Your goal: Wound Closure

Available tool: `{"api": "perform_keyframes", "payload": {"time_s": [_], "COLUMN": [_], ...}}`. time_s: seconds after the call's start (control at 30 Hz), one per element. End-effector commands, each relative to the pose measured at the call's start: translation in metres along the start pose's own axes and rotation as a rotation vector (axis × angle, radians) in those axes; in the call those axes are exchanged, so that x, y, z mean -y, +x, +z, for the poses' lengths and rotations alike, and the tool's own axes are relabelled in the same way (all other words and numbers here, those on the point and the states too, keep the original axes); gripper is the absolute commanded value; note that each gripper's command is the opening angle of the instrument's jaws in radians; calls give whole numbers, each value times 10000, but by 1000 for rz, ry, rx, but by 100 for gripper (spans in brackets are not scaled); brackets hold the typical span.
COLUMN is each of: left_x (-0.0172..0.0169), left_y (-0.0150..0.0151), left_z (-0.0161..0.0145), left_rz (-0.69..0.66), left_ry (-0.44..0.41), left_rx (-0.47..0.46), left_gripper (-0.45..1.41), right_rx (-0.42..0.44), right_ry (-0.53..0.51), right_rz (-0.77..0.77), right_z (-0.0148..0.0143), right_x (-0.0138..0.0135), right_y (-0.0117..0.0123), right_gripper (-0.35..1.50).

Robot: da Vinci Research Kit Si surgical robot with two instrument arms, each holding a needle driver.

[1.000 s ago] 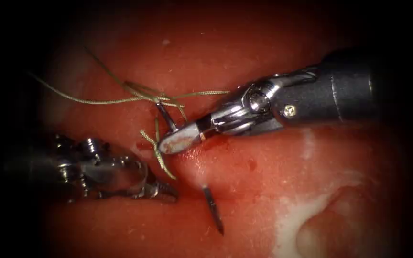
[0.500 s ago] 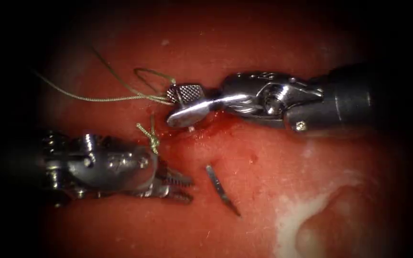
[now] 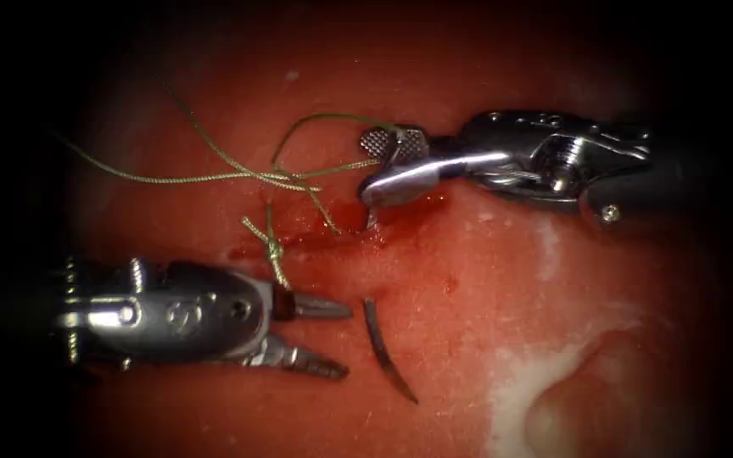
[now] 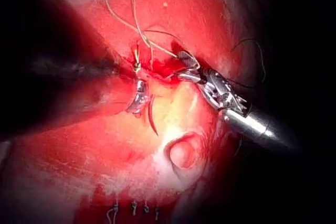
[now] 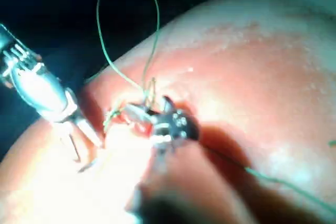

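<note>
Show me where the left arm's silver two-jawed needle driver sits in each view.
Endoscope: the left arm's silver needle driver, jaws open and empty, just left of the dark curved needle; whether that needle sits in the tissue is unclear.
Left wrist: the driver beside the needle.
Right wrist: it faces the right arm's silver needle driver.
Shared landmark: that right driver, jaws open, holding nothing, green thread reaching them.

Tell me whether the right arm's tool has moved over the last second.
Yes. The right tool has drawn back toward the right and up, away from the knot; its jaws stand open, holding nothing.
</note>
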Motion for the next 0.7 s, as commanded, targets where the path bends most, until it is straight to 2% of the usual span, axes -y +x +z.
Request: {"api": "perform_keyframes", "payload": {"time_s": [0.03,0.13,0.27,0.4,0.57,0.7], "left_x": [-2,-10,-13,-14,-14,-19], "left_y": [-1,5,13,24,24,12], "left_z": [9,9,13,19,29,49], "left_rz": [9,62,101,158,172,208], "left_ry": [1,15,32,83,112,104], "left_rx": [-2,-30,-49,-55,-49,-47], "left_gripper": [58,58,59,60,62,62], "right_rx": [0,16,23,28,28,28], "right_ry": [5,5,3,15,15,15], "right_rz": [-6,-42,-62,-62,-62,-62], "right_z": [0,-12,-11,-11,-10,-10], "right_x": [-2,-8,-7,-2,-2,-2], "right_y": [3,4,2,-1,-2,-2], "right_gripper": [130,130,130,130,130,130]}}
